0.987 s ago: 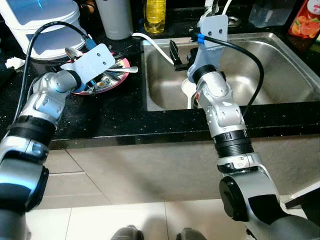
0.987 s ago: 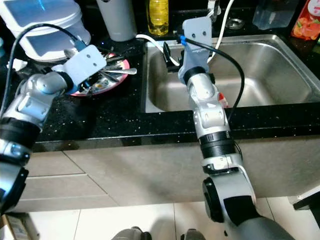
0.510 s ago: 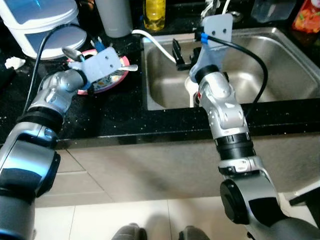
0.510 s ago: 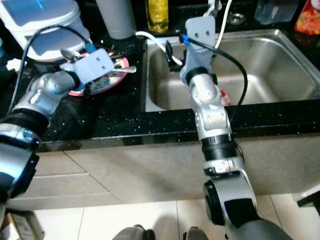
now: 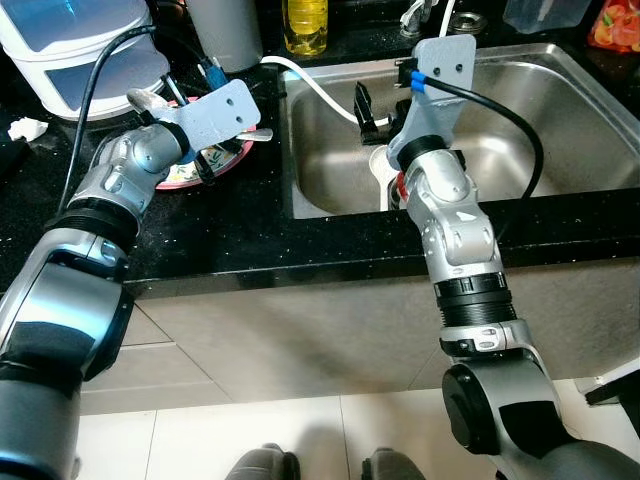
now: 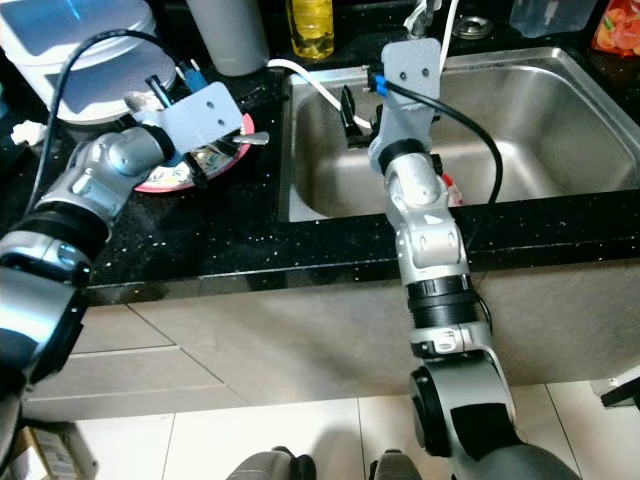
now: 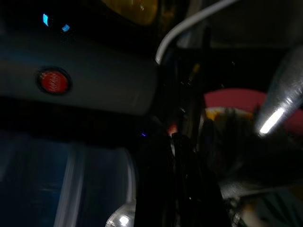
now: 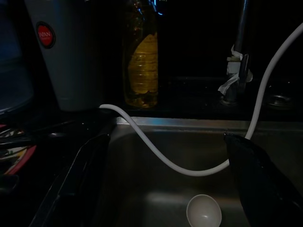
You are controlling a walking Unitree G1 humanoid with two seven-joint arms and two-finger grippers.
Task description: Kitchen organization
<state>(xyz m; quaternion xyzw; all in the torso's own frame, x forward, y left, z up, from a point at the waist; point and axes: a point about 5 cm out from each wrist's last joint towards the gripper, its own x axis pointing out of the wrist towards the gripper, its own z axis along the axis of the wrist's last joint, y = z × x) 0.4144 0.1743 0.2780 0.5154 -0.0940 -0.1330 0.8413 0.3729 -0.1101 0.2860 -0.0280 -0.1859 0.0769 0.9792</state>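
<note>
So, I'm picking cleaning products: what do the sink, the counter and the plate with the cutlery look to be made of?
The sink looks like brushed stainless steel: grey, with soft streaky reflections. The counter looks like polished black stone or composite, glossy with fine pale specks. The plate has a pink rim and printed colours, so likely plastic or glazed ceramic; I can't tell which. The spoons on it shine like metal.

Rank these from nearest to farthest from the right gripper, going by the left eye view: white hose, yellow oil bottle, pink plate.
1. White hose, running right beside the right gripper over the sink.
2. Yellow oil bottle, behind the sink's back left corner.
3. Pink plate, on the counter to the left, under the left gripper.
</note>
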